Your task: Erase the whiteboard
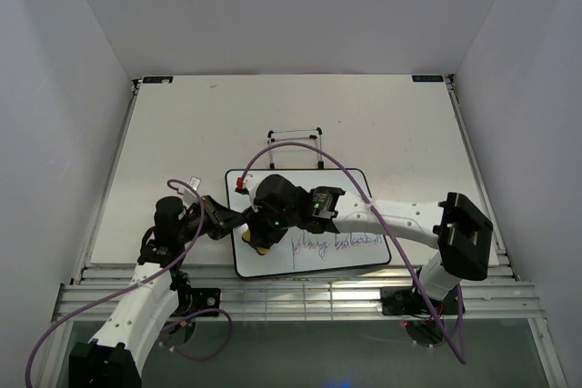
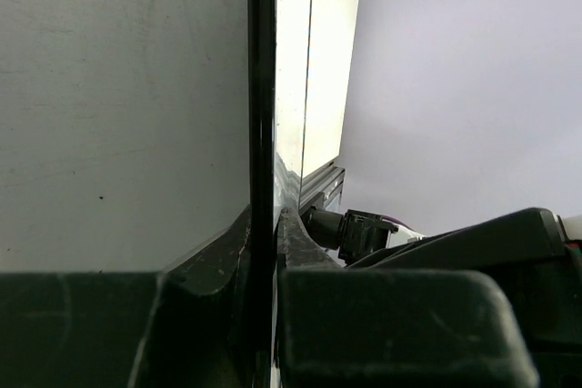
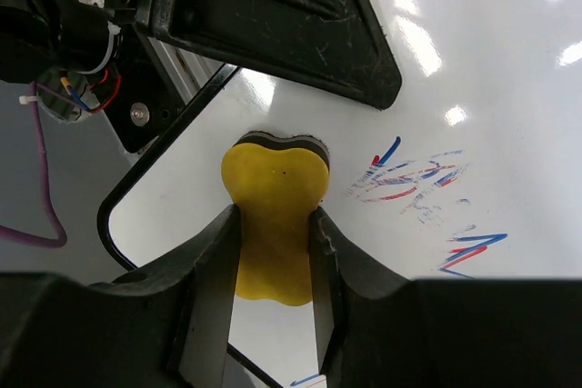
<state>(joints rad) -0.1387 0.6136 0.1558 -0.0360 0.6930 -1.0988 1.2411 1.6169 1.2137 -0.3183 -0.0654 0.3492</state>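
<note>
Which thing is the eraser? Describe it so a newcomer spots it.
On the table, find the black-framed whiteboard by the near edge. At its left end the right gripper holds a small yellow eraser on the white surface. It is the only yellow thing, beside purple-blue writing.

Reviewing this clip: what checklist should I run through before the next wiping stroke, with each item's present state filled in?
1. The left tool clamps the whiteboard by its black frame: ok.
2. The right tool is shut on the yellow eraser: ok.
3. Eraser felt is against the board surface: ok, as far as the right wrist view shows.
4. The handwriting is cleared: not ok, a line remains near the near edge.
5. The purple cable is clear of the stroke path: cannot tell.
</note>
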